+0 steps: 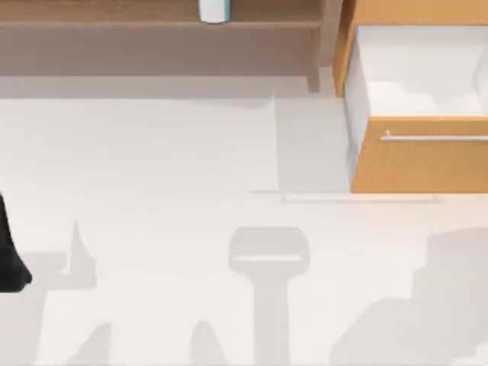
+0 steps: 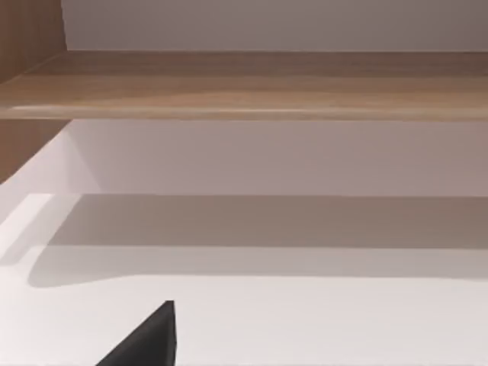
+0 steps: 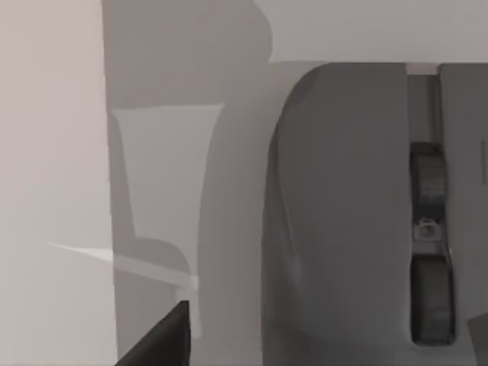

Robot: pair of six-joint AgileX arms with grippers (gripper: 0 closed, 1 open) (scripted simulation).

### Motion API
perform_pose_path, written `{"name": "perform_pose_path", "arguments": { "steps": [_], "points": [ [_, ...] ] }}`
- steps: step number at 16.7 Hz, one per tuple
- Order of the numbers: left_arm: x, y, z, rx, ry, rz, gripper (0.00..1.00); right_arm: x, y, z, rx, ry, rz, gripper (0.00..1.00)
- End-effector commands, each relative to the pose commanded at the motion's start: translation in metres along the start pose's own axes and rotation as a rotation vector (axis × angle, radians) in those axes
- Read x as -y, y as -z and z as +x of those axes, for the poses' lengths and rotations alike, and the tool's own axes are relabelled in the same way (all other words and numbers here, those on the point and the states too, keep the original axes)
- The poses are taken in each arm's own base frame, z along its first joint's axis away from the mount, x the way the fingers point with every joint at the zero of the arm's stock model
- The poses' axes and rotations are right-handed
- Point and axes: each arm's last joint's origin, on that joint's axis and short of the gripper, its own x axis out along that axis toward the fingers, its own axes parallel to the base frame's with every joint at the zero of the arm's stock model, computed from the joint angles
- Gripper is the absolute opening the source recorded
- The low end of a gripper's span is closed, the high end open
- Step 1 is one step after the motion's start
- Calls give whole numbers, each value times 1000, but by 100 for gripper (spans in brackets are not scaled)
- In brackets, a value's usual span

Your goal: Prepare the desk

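White worktop (image 1: 168,168) spans the whole top view, bare in the middle with arm shadows across it. Brown back shelf (image 1: 114,23) runs along the far edge, a pale cylindrical container (image 1: 213,9) standing on it. Orange-tan drawer (image 1: 423,156) sits far right, pulled open, white inside, silver bar handle (image 1: 435,138) on its front. Left arm (image 1: 9,252) is a dark shape at the left edge; its tool (image 2: 149,339) is probably the black tip over the worktop facing the shelf, spread or pressed together I cannot tell. Right tool (image 3: 156,339) likewise a black sliver, state unclear.
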Motion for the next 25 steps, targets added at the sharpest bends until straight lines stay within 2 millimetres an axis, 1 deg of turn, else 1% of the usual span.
{"name": "perform_pose_path", "arguments": {
  "steps": [5, 7, 10, 14, 16, 19, 22, 25],
  "points": [
    [0, 0, 0, 0, 0, 0, 100, 0, 0, 0, 1, 0, 0, 100],
    [0, 0, 0, 0, 0, 0, 100, 1, -2, -5, 43, 30, -31, 100],
    [0, 0, 0, 0, 0, 0, 100, 1, -4, -11, 149, 127, -145, 100],
    [0, 0, 0, 0, 0, 0, 100, -6, -5, -8, 325, 335, -367, 100],
    [0, 0, 0, 0, 0, 0, 100, -13, -5, -4, 423, 465, -487, 100],
    [0, 0, 0, 0, 0, 0, 100, -30, -2, 6, 567, 673, -652, 100],
    [0, 0, 0, 0, 0, 0, 100, -51, 9, 15, 698, 871, -785, 100],
    [0, 0, 0, 0, 0, 0, 100, -74, 23, 21, 816, 1029, -894, 100]
  ]
}}
